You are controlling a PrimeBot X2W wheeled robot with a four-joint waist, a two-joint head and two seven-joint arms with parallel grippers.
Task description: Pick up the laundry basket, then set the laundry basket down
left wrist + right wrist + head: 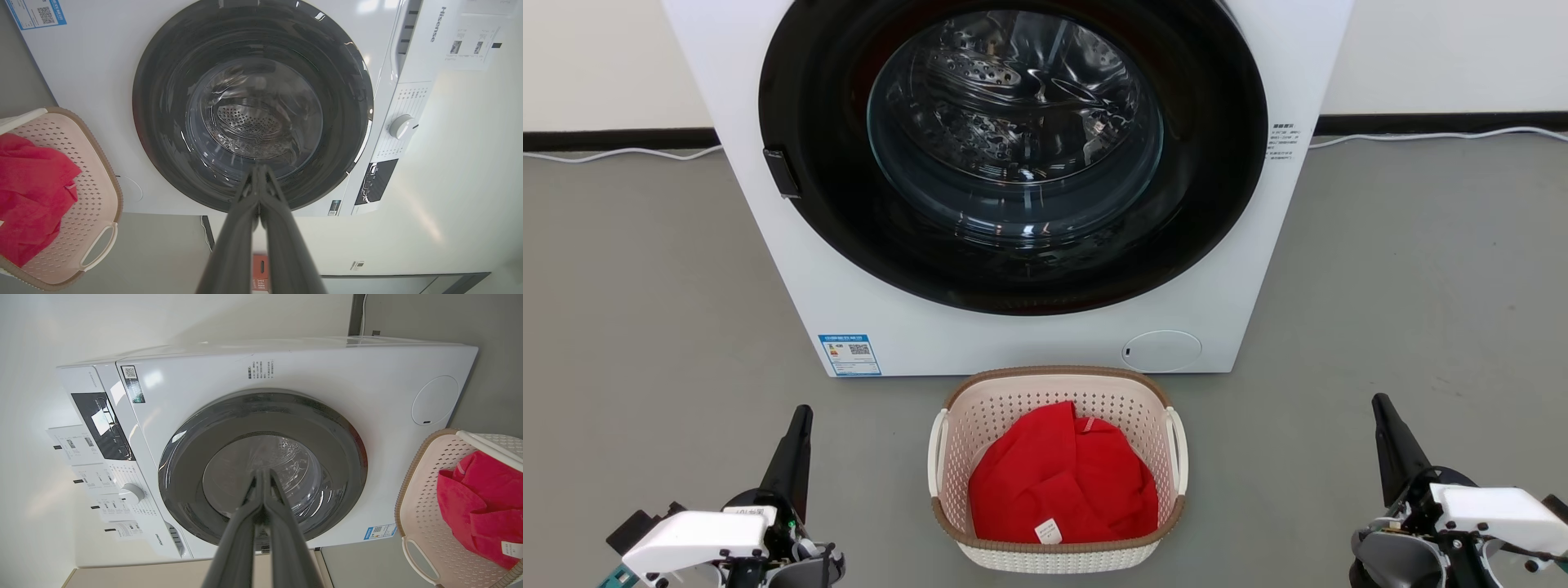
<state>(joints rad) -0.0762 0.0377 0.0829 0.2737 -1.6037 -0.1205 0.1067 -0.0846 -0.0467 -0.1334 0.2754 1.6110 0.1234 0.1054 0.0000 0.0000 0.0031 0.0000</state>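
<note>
Item: small cream-white perforated plastic laundry basket (1054, 560), rounded-rectangular, with brown woven-look rim and white loop handles.
Location: on the grey floor (645, 327), just in front of a white front-loading washing machine (752, 204).
Contents: crumpled red cloth (1062, 478).
Claws: left gripper (802, 415) has its fingers pressed together and holds nothing, well apart from the basket's left side; right gripper (1382, 406) likewise, well apart on the right.

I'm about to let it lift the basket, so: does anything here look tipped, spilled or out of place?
Nothing stands out. The basket sits upright on the floor, close in front of the washer, with the red cloth wholly inside it and nothing spilled around it.
</note>
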